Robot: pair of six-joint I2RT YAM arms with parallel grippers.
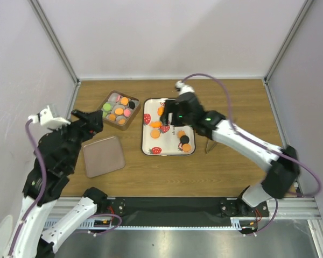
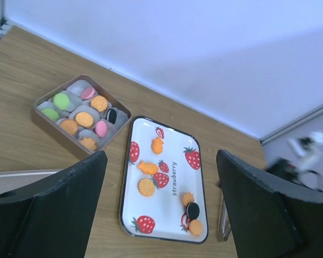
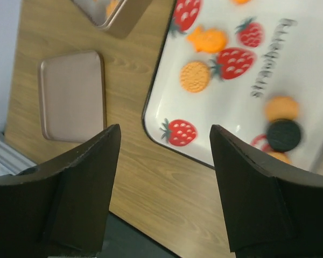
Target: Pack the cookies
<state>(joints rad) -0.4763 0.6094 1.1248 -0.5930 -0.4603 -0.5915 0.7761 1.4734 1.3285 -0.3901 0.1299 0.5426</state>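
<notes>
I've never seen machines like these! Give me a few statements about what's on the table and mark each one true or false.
1. The brown box already holds cookies. True.
2. The lid is on the box. False: it lies flat on the table, apart from the box.
3. The right gripper is holding a cookie. False: its fingers are open with nothing between them, above the strawberry tray.
4. A black cookie lies on the strawberry tray. True.
5. The left gripper is open. True.
</notes>
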